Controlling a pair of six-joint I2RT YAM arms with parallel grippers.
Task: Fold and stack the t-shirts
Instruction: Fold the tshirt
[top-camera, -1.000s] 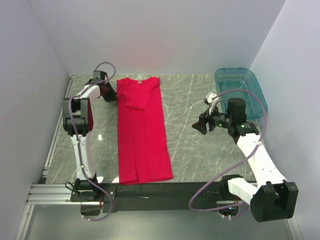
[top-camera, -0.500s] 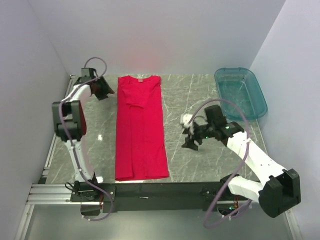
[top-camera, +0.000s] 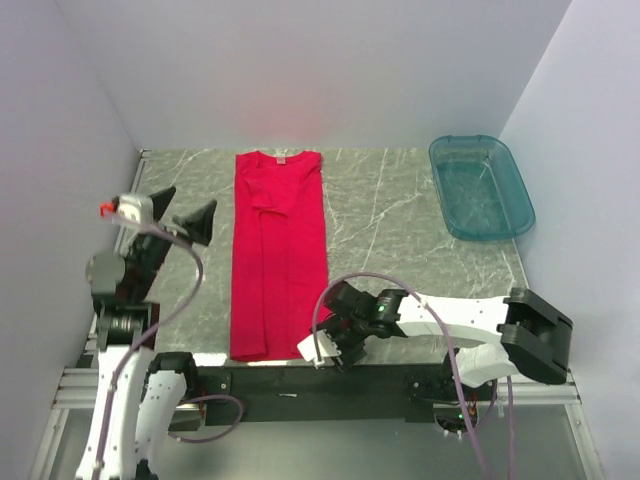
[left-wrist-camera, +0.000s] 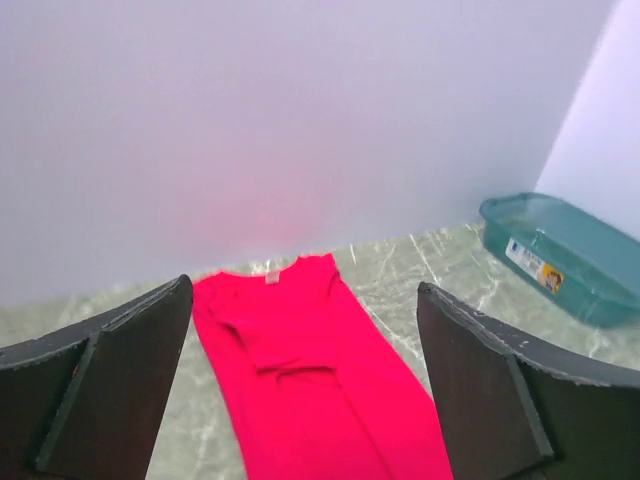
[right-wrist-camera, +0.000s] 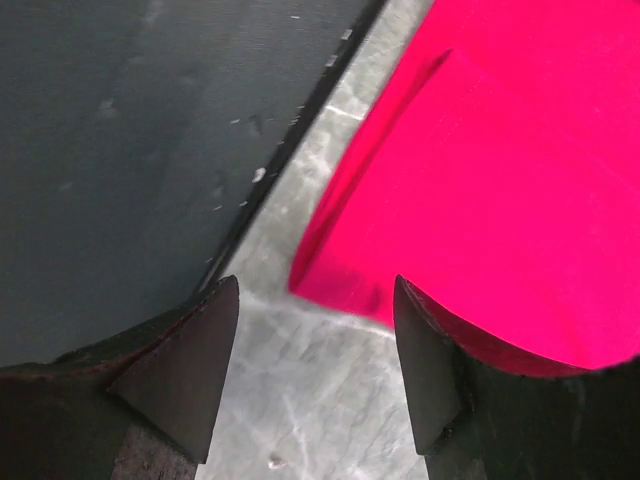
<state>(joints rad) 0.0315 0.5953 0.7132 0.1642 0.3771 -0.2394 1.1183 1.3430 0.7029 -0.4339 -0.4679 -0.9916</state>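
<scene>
Well apart, teal tub (top-camera: 481, 190) and flat red t-shirt (top-camera: 280, 260).

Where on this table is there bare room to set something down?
Widest: bare marble between the red t-shirt and the teal tub. Narrower strip between shirt and left wall, near the left claw. Crowded: the shirt's near corner, by the right claw.

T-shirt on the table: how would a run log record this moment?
t-shirt: flat, folded lengthwise | left gripper: open, empty, raised | right gripper: open at near hem corner
</scene>
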